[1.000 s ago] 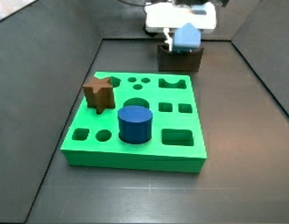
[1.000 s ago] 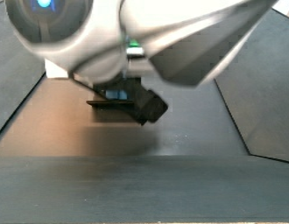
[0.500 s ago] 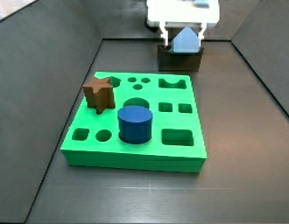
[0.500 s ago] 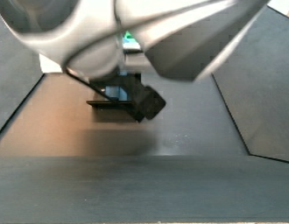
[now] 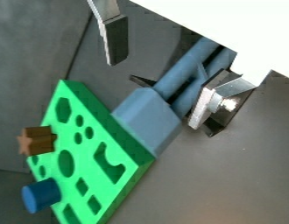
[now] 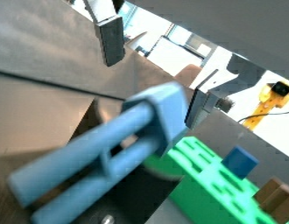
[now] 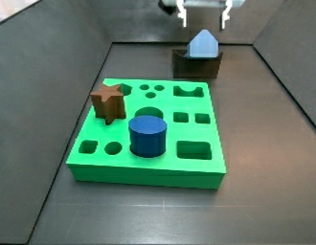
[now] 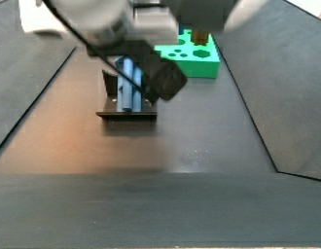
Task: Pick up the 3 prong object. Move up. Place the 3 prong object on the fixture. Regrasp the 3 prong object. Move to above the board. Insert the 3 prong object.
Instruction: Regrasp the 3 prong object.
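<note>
3 prong object [image 7: 202, 43] sits in fixture [image 7: 196, 65], far right of the board [image 7: 150, 134]. Pincer [image 7: 206, 8] spread, empty, hovering above it. Just released; next calls for regrasping the piece.

Two pegs standing in the board

A dark blue cylinder [image 7: 147, 135] stands upright near the middle of the front edge of the board [image 7: 187, 173]. A brown star peg [image 7: 109, 102] stands at its left edge, apart from the cylinder.

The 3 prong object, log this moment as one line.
3 prong object: resting on fixture, released | pincer: open, above it | board: slot unfilled
</note>
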Available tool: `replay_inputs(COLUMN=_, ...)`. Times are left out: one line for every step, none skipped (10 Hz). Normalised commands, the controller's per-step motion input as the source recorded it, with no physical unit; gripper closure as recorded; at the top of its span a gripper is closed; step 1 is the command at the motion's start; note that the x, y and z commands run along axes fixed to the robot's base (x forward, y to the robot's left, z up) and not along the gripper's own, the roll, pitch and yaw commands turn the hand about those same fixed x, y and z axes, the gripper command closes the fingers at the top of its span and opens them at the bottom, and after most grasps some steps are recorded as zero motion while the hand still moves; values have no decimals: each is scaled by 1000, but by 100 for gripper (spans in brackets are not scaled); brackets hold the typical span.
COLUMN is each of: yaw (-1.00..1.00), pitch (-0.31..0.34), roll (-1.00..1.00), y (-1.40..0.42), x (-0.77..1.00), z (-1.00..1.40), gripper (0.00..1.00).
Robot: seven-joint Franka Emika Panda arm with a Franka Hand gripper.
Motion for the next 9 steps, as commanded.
replay_inputs(yaw=64, pitch=-52, roll=-38, y=-7, x=-52, z=306, gripper=0)
replay_inputs(yaw=66, pitch=-53, roll=-39, y=-6, x=-53, z=184, gripper=0)
replay_inputs(yaw=25, pitch=56, roll=1000, y=-1000, x=-14, z=963, gripper=0)
replay_inputs(yaw=25, pitch=57, roll=1000, y=-1000, x=-14, z=955, gripper=0)
replay_inputs(yaw=24, pitch=51, roll=1000, y=-1000, x=-41, z=947, gripper=0)
replay_inputs(yaw=23, pitch=46, roll=1000, y=-1000, x=-56, z=921, gripper=0)
replay_inputs(yaw=23, pitch=44, roll=1000, y=-861, x=-43, z=724, gripper=0)
replay_inputs(yaw=23, pitch=44, roll=1000, y=-729, x=-29, z=564, gripper=0)
replay_inputs(yaw=23, pitch=45, roll=1000, y=-444, x=-6, z=224, gripper=0)
